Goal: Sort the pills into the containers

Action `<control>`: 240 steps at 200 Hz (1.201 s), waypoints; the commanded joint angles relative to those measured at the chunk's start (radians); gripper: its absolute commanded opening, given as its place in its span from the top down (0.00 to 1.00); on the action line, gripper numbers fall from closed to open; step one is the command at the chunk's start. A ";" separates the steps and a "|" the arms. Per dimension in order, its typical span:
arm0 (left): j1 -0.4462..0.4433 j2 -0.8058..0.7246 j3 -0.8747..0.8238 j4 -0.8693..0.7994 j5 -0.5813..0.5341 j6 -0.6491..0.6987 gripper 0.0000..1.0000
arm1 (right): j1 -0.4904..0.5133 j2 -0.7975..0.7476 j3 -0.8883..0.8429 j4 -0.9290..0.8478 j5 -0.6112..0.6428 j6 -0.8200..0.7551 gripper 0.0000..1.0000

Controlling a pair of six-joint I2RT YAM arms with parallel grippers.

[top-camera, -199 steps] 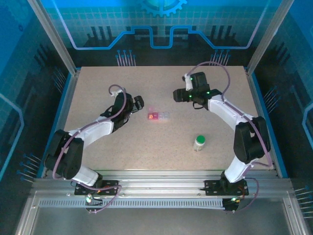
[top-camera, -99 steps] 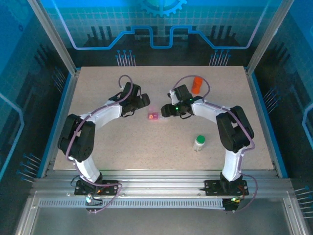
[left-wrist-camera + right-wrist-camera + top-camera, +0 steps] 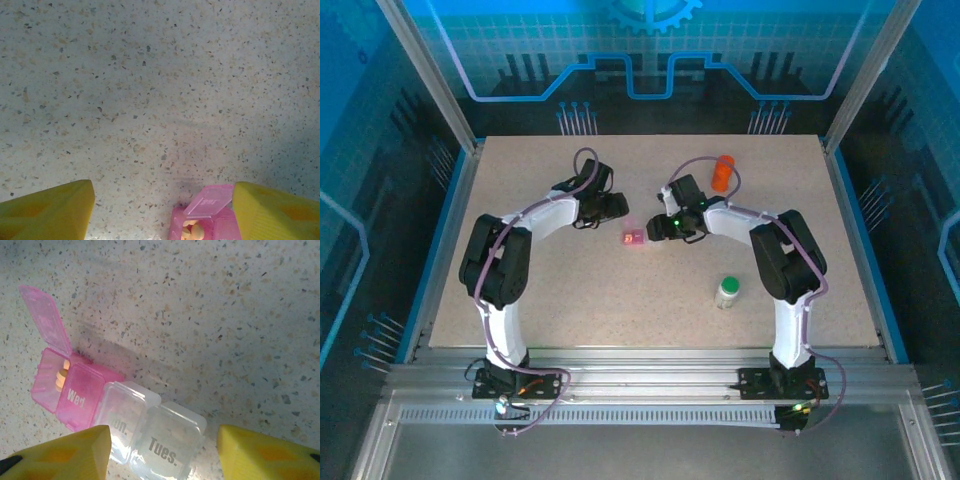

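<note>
Your table (image 3: 570,300) carries one pill box (image 3: 115,410) and two bottles. The box lies near the table's middle, between the two gripper heads. Four joined compartments can be counted on it: two pink and two colourless. One pink lid (image 3: 45,320) stands open, and pale pills (image 3: 62,376) lie in that cell, too crowded to count. The other pink lid, marked "Wed", is down. So are the two colourless lids, marked "Mon." and "Tues."

Bottles: one orange bottle (image 3: 722,172) stands toward the far right of the table. One bottle with a green cap (image 3: 728,291) stands nearer the front right, well apart from the box.

Your left gripper (image 3: 164,200) has its two yellow fingers spread over bare table and pinches nothing. The open pink cell sits just beside one finger; contact cannot be confirmed. Your right gripper (image 3: 164,437) is likewise spread. The colourless cells lie between its fingers, with a gap on the "Tues." side, and nothing is pinched.
</note>
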 commanded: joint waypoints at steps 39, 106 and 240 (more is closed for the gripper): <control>0.010 0.102 0.118 -0.103 0.032 0.021 0.27 | 0.011 0.049 0.039 -0.041 -0.010 -0.017 0.45; 0.010 0.135 0.147 -0.113 0.035 0.023 0.27 | 0.014 0.061 0.033 -0.055 -0.001 -0.031 0.49; 0.026 0.140 0.176 -0.191 0.064 0.072 0.28 | 0.034 0.051 0.005 -0.057 0.056 -0.031 0.50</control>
